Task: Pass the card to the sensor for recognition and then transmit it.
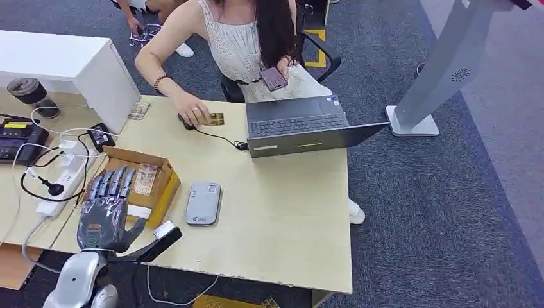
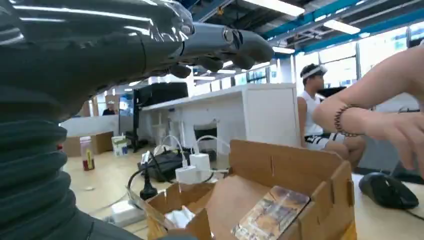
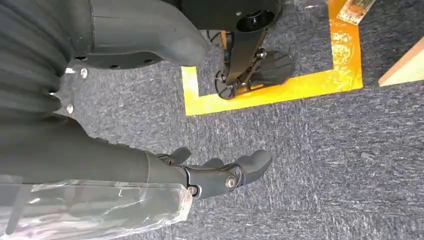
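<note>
In the box (image 1: pixel 168 186), card (image 1: pixel 145 179) lengthwise, leaning

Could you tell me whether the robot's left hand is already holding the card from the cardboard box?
No, the left hand hovers open above the cardboard box, and the card lies inside.

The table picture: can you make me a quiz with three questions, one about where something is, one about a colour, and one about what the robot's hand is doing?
1. Where is the card nearest the robot?
A. in the cardboard box
B. on the laptop
C. on the floor

2. What colour is the flat sensor beside the box?
A. red
B. grey
C. green

3. What is the left hand doing?
A. gripping the card
B. pressing the sensor
C. hovering open over the box

Answers:
1 A, the card lies inside the cardboard box.
2 B, the sensor on the table is grey.
3 C, the left hand has its fingers spread above the box and holds nothing.
</note>
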Controlling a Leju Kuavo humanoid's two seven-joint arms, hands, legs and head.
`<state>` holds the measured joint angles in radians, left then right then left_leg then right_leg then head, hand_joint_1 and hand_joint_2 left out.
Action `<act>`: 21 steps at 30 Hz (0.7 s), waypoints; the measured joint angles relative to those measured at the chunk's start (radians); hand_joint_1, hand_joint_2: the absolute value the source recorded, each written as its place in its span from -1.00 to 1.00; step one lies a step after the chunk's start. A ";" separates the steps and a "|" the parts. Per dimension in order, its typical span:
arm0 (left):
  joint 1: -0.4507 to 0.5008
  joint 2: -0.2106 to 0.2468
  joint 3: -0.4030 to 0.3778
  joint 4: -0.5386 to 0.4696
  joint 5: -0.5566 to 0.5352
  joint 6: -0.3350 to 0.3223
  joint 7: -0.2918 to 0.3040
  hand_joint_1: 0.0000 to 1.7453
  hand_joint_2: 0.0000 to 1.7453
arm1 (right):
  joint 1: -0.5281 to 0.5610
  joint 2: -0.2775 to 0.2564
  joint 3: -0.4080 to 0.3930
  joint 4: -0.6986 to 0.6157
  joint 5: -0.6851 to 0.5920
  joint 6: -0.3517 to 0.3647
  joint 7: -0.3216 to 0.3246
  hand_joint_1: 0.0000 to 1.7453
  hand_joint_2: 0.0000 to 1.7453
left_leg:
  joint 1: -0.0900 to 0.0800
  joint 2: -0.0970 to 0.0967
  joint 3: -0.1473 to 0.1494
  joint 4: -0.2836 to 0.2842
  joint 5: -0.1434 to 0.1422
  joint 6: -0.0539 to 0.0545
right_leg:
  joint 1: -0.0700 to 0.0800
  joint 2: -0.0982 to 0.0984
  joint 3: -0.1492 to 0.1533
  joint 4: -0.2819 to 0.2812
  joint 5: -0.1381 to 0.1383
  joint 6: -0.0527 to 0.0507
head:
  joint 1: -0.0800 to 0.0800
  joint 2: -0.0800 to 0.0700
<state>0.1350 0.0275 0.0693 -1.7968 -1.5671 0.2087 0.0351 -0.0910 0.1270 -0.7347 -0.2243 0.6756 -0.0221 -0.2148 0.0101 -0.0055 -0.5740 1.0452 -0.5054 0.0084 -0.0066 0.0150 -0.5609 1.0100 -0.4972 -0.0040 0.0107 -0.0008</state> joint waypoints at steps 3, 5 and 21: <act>-0.007 -0.004 0.072 0.022 -0.002 0.000 -0.002 -1.00 1.00 | -0.002 0.005 0.000 -0.005 0.015 -0.002 0.010 -1.00 1.00 | 0.000 0.000 0.000 0.000 0.000 0.000 | 0.000 0.000 0.000 0.000 0.000 0.000 | 0.000 0.000; -0.015 -0.005 0.107 0.045 -0.003 -0.002 0.000 -1.00 1.00 | -0.003 0.006 0.000 -0.006 0.025 -0.002 0.011 -1.00 1.00 | 0.000 0.000 0.000 0.000 0.000 0.000 | 0.000 0.000 0.000 0.000 0.000 0.000 | 0.000 0.000; -0.066 -0.006 0.291 0.197 -0.003 -0.011 0.049 -1.00 1.00 | -0.008 0.024 0.000 -0.013 0.066 0.001 0.029 -1.00 1.00 | 0.000 0.000 0.000 0.000 0.000 0.000 | 0.000 0.000 0.000 0.000 0.000 0.000 | 0.000 0.000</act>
<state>0.0691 0.0217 0.3605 -1.5995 -1.5705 0.1972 0.0839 -0.0993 0.1511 -0.7347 -0.2373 0.7420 -0.0214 -0.1862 0.0100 -0.0058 -0.5739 1.0452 -0.5055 0.0084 -0.0067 0.0148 -0.5609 1.0099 -0.4972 -0.0040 0.0107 -0.0008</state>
